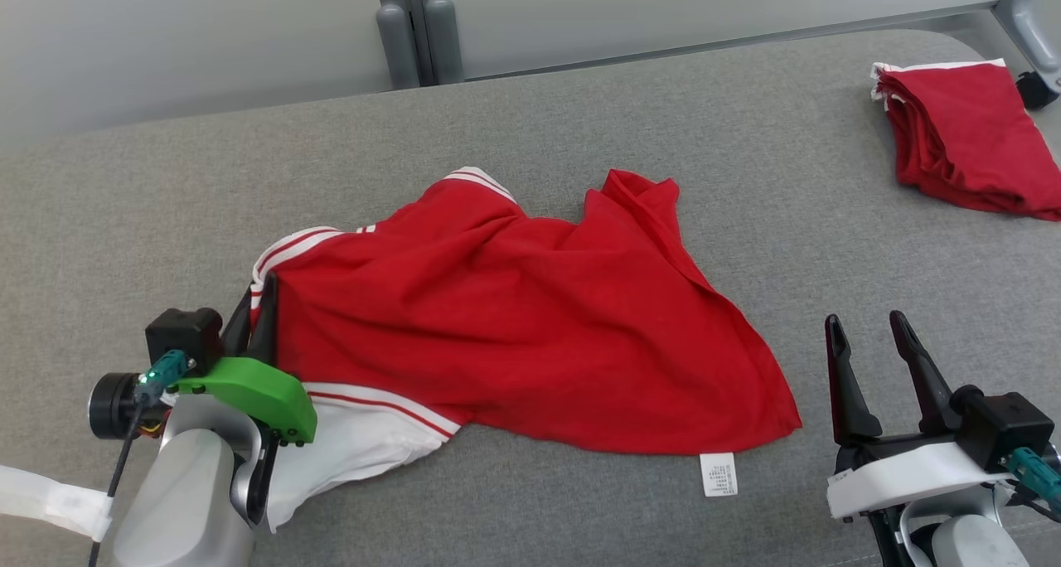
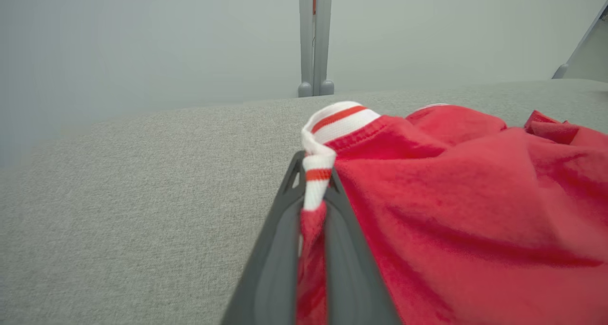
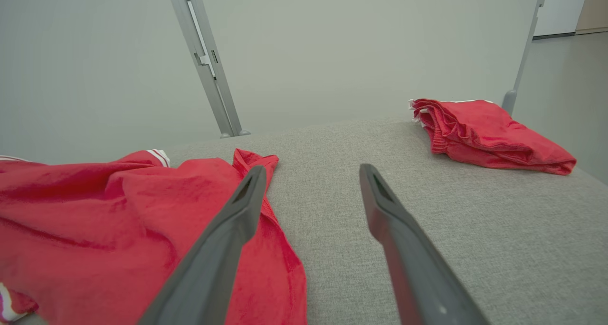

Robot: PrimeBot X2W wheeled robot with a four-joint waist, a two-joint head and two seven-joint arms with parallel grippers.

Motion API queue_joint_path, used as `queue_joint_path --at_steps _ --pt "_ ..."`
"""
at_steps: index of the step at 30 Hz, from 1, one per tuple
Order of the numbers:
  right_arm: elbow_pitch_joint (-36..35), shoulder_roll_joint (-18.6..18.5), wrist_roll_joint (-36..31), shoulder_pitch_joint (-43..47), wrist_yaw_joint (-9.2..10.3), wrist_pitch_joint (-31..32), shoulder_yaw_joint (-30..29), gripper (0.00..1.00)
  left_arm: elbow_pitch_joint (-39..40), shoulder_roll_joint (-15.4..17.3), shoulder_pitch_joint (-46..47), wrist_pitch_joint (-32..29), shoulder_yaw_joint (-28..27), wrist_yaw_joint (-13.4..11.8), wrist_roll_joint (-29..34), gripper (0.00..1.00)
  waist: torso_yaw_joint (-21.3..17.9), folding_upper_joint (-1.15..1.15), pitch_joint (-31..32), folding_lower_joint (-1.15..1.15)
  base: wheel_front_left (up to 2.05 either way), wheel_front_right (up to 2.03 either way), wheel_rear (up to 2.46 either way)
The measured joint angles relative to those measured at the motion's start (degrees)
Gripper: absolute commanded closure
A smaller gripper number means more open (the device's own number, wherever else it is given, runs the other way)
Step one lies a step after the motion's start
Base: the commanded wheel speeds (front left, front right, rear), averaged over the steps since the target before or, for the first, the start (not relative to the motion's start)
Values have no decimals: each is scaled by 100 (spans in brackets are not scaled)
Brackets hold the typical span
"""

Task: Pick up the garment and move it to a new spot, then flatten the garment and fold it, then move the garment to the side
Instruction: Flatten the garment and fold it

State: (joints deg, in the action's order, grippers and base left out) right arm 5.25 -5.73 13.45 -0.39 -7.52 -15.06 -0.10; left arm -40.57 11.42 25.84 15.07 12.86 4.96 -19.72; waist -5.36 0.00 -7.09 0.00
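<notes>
**Left end effector clamped on the striped trim, right one idle**

My left end effector is closed on the garment's white, red-striped trim. In the left wrist view the band runs pinched between my two fingers and loops free just past their tips. My right end effector stands with its jaws wide apart and holds nothing. It sits near the garment's right hem without touching it.

The red garment lies crumpled at the middle of the grey counter, left edge in my grip, a white label at its near hem.

The risks, as I judge them:
- I hold only a narrow strip of trim, so the weight of the cloth could pull it out as I lift.
- A white part of the garment lies under my left wrist. If the arm pins it, the lift will stretch or tug the cloth.
- Carried from one corner, the garment will hang bunched and be harder to flatten.

A second, folded red garment sits at the far right corner, well apart. A careless set-down there would muddle the two. The counter is the one holder I see, and it bears both pieces.
</notes>
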Motion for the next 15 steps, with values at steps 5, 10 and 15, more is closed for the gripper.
queue_joint_path --at_steps 5,10,15 --pt "23 13 -8 -9 0 1 21 0 -9 -54 -61 5 -74 2 275 0 -21 0 18 0 0 0 0" --pt "46 43 -10 -13 0 1 24 0 192 -135 -284 7 -338 -4 399 0 14 0 101 0 0 0 0" --pt "52 45 -15 20 0 1 49 0 959 -198 -768 7 -817 -88 543 0 80 0 259 0 0 0 0"
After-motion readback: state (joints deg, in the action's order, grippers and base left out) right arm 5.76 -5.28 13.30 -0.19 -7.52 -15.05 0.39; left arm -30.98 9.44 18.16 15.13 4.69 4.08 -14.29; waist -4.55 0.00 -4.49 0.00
